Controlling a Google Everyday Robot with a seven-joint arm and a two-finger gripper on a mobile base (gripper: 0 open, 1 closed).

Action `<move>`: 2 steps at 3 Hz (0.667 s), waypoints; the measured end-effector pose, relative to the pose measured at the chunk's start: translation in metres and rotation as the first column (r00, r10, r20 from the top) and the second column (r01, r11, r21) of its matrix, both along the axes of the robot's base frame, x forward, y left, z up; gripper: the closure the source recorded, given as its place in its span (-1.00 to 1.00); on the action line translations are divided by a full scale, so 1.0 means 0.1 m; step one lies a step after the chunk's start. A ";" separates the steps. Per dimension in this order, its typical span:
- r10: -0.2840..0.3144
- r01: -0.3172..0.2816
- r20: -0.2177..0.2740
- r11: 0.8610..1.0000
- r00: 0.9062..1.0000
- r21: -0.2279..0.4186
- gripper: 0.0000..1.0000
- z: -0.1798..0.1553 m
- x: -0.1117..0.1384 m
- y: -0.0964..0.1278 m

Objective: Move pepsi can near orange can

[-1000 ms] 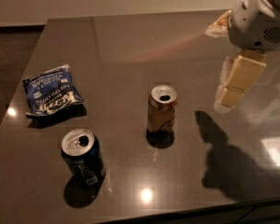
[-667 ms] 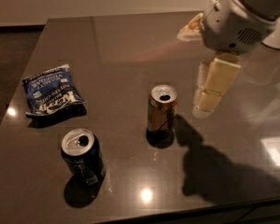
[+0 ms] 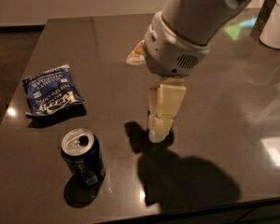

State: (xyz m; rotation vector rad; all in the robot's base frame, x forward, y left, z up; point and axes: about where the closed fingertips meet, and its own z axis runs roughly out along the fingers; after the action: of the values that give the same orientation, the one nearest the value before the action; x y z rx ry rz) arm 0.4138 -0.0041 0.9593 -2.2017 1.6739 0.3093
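Observation:
The pepsi can (image 3: 82,156) is dark navy blue with an opened silver top. It stands upright near the front left of the dark table (image 3: 107,45). My gripper (image 3: 160,130) hangs from the white arm and reaches down to the table's middle, to the right of the pepsi can and apart from it. The gripper stands where the orange can was, and the orange can is hidden behind it. Only a dark shadow shows at the gripper's foot.
A flat blue chip bag (image 3: 52,94) lies at the left, behind the pepsi can. A white object (image 3: 276,28) stands at the far right corner. The table's front edge runs just below the pepsi can. The arm casts a large shadow at the front right.
The arm and gripper have moved left and down from the table's right side to the middle. They now cover the orange can. The pepsi can and chip bag have not moved.

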 end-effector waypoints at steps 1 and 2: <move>0.071 -0.071 -0.038 0.997 0.997 0.008 -1.00 -0.22 -0.20 0.32; 0.129 -0.128 -0.077 0.992 0.989 0.009 -1.00 -0.43 -0.39 0.54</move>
State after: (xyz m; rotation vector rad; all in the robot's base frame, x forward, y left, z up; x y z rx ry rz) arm 0.3750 0.0502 0.9162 -2.3269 1.5707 0.4366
